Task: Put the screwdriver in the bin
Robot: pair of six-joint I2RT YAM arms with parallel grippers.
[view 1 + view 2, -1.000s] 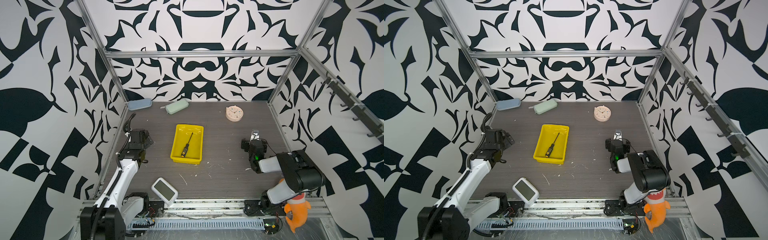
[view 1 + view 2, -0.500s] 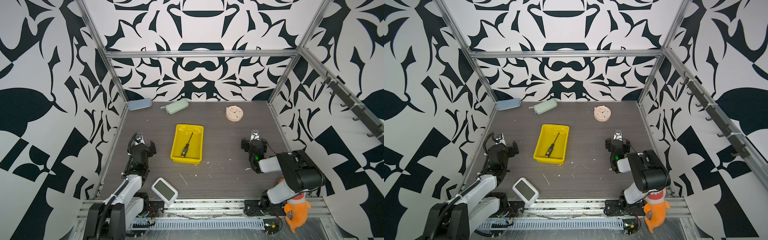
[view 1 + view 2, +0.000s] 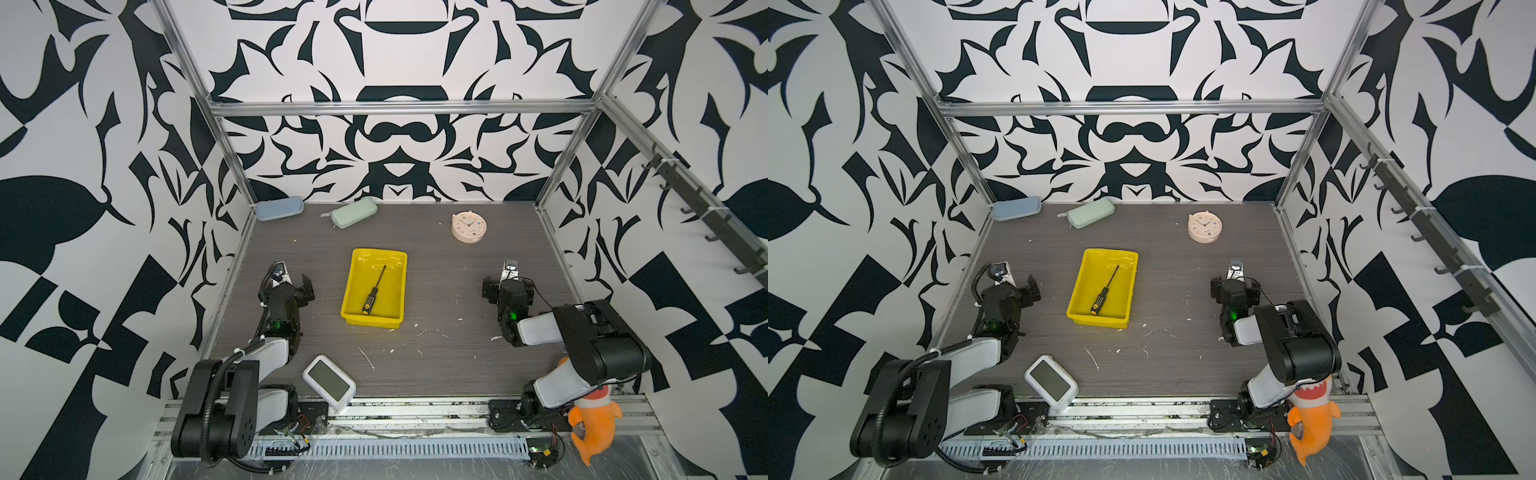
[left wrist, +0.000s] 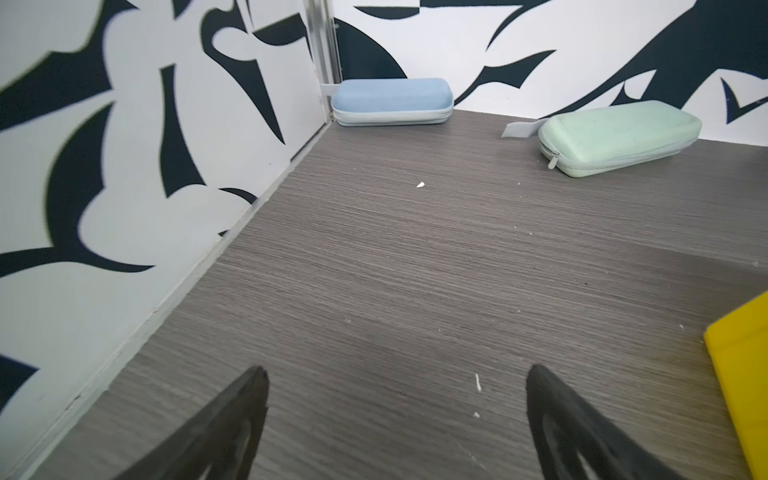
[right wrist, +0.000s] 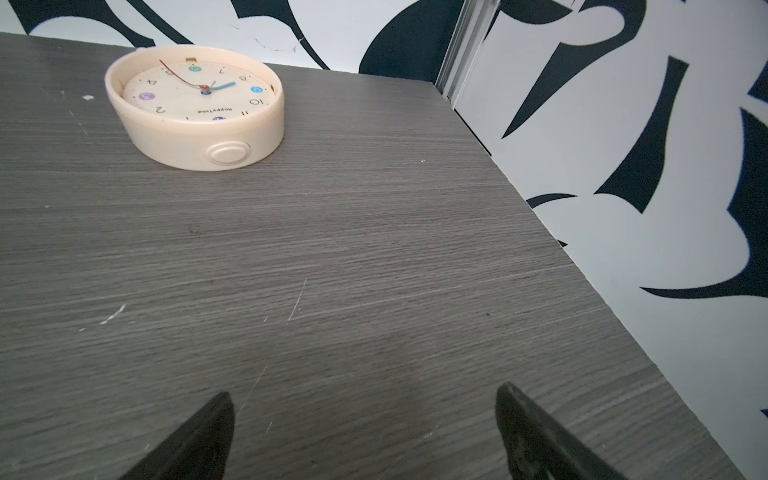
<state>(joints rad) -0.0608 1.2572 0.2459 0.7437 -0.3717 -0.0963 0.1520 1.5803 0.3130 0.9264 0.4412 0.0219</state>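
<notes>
Screwdriver [image 3: 375,289], the slim one with the black handle, yellow markings and thin dark shaft, is lying flat inside the shallow bright yellow plastic bin [image 3: 371,319], and both top views agree! It runs on a slant, handle toward the lower edge of the frame, tip toward the upper right of the tray floor. The bin sits just left of centre on the dark wood-grain table [image 3: 457,353].

Over to the arms: the left gripper [image 4: 395,369] has its black fingers [image 4: 232,415] spread wide, nothing between them, only bare table below. In the top views it hangs to the left of the bin, apart from it, and the left wrist view catches a yellow corner of the bin at its edge. The right gripper [image 5: 363,390] is spread wide too, empty, over open table at centre right of the top views, well apart from the bin.

Around the scene: a pale blue zipped case [image 3: 279,208] sits in the far left corner. A mint green zipped case [image 3: 354,212] is beside it, and a round cream alarm clock [image 3: 468,226] lies face-up at upper right. A white device with a grey screen [image 3: 329,383] rests at the lower edge, and an orange plush toy [image 3: 592,419] sits at lower right.
</notes>
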